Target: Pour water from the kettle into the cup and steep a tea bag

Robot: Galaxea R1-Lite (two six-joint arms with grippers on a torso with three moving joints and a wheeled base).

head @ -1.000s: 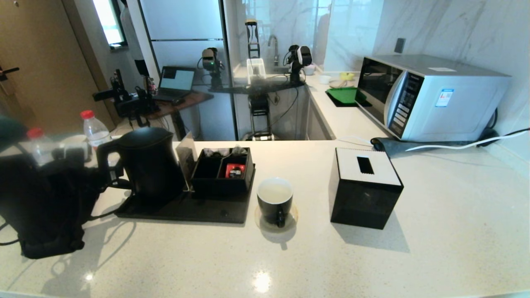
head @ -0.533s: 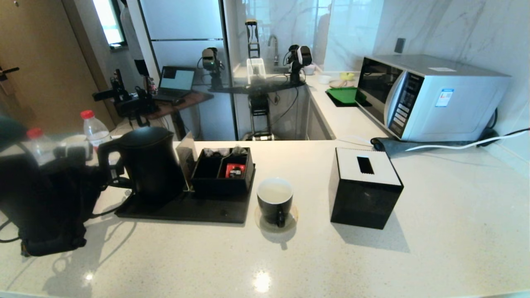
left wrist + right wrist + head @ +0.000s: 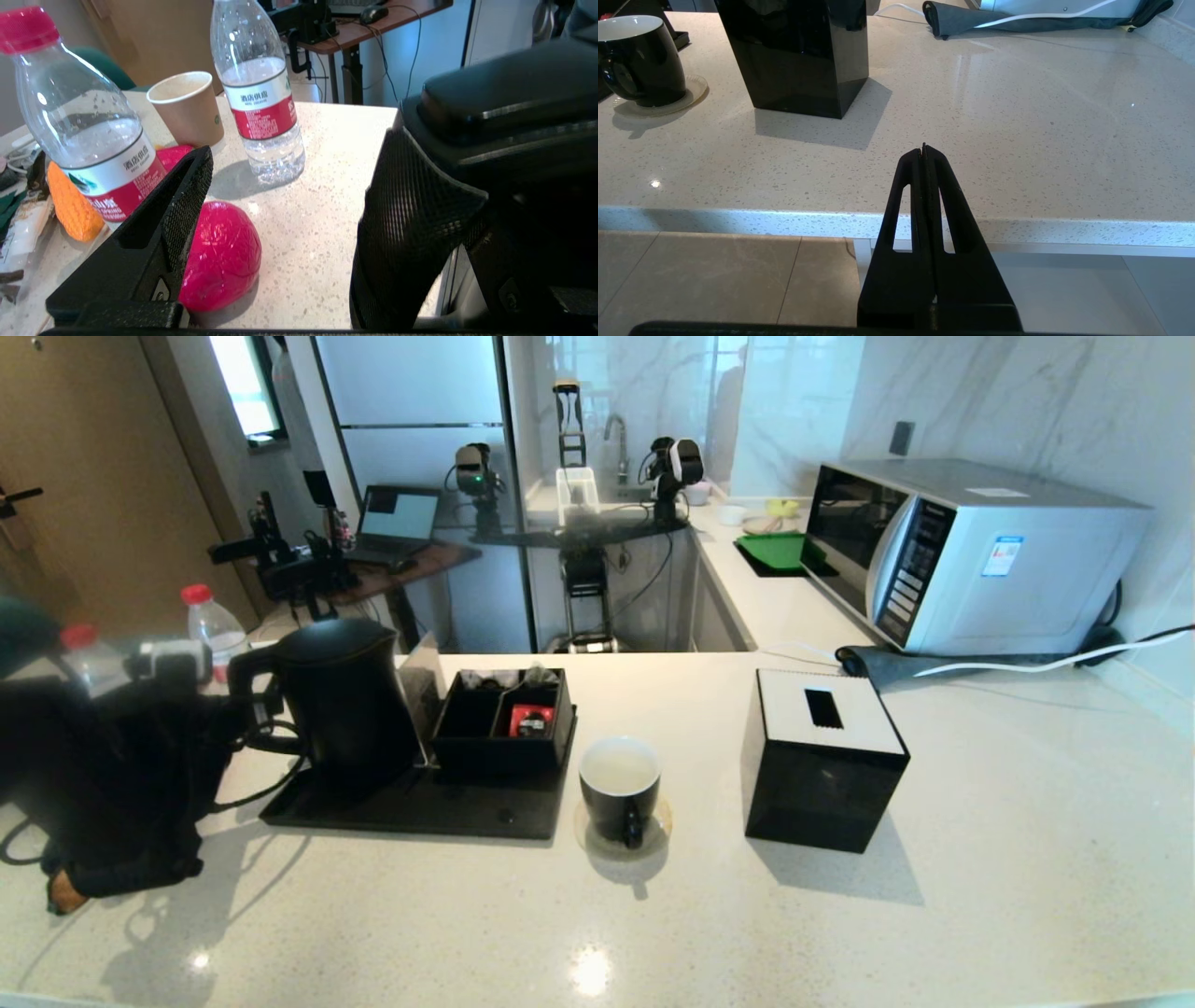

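The matte black kettle (image 3: 344, 700) stands on a black tray (image 3: 467, 814) at the left of the counter, its loop handle (image 3: 245, 709) turned toward my left arm. My left gripper (image 3: 256, 711) (image 3: 301, 154) is open right at that handle. A red ball on the counter shows between its fingers (image 3: 180, 200), and the kettle's black handle (image 3: 507, 88) is just outside one of them. The black cup (image 3: 619, 789) (image 3: 641, 58) sits on a saucer right of the tray. Inside it is a pale, faintly yellowish surface that looks like water (image 3: 619, 771). I cannot make out the tea bag. My right gripper (image 3: 923, 148) is shut and empty, parked off the counter's front edge.
A black organiser (image 3: 504, 719) on the tray holds a red packet (image 3: 530, 721). A black tissue box (image 3: 822, 761) (image 3: 798, 51) stands right of the cup. Two red-capped bottles (image 3: 259, 88), a paper cup (image 3: 189, 107) and a red ball (image 3: 224, 254) crowd the far left. A microwave (image 3: 971, 555) stands at the back right.
My left arm has drawn up and shifted at the kettle's handle. The kettle has moved slightly to the right on its tray. The cup and the right arm are unchanged.
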